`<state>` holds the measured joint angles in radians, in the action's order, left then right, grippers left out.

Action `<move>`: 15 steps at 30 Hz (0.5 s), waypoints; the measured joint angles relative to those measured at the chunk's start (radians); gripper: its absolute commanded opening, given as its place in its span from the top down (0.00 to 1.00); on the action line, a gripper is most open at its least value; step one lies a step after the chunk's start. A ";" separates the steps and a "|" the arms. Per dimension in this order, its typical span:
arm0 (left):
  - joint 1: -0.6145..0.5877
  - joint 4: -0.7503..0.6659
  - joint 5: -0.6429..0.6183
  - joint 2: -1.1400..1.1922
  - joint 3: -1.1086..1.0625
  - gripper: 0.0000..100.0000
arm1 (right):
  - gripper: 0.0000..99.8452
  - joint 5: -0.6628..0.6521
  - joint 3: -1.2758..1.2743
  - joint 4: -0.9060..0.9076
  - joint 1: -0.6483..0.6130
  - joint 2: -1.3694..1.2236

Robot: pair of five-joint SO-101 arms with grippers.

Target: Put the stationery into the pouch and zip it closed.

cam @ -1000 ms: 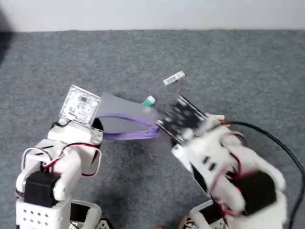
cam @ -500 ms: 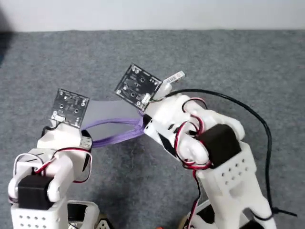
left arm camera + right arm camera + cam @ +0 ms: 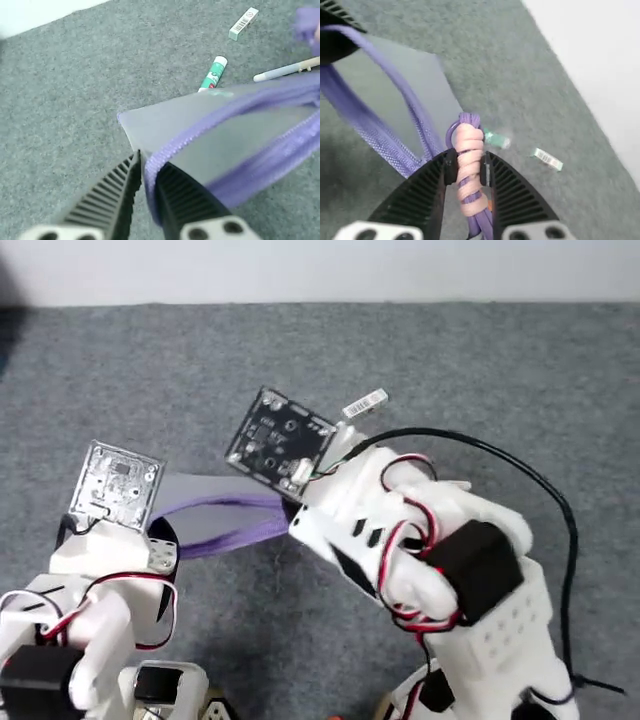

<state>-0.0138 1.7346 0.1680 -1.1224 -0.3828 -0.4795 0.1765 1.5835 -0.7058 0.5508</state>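
Note:
The grey pouch point(image 3: 165, 125) with a purple zipper point(image 3: 220, 112) is stretched between both arms over the grey carpet. My left gripper point(image 3: 141, 162) is shut on the pouch's corner at the zipper's end. My right gripper point(image 3: 467, 161) is shut on the zipper pull point(image 3: 466, 145), a pink cord on a purple loop, at the pouch's point(image 3: 395, 82) other end. In the high view the pouch point(image 3: 215, 502) lies between the two camera boards. A green-and-white glue stick point(image 3: 214, 73), a white pen point(image 3: 285, 71) and a barcoded eraser point(image 3: 243, 23) lie on the carpet beyond the pouch.
The eraser point(image 3: 365, 403) sits just beyond the right arm's camera board point(image 3: 280, 440). A black cable point(image 3: 540, 490) loops around the right arm. The carpet ends at a white wall point(image 3: 320, 270) at the back. Bare carpet stretches to the far left and right.
The right arm has swung from the right side up and left over the pouch. The left arm has drawn back to the left, and the pouch has shifted left with it.

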 measured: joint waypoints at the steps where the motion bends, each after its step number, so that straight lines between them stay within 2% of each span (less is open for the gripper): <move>1: 0.000 0.002 0.000 0.000 0.000 0.99 | 0.99 0.000 -0.015 0.000 0.000 0.000; 15: -0.002 0.002 0.002 0.000 -0.015 0.99 | 0.99 0.005 -0.038 -0.008 -0.005 -0.055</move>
<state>-0.0153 1.7361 0.1695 -1.1224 -0.3982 -0.4749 0.1381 1.5758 -0.7104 0.4956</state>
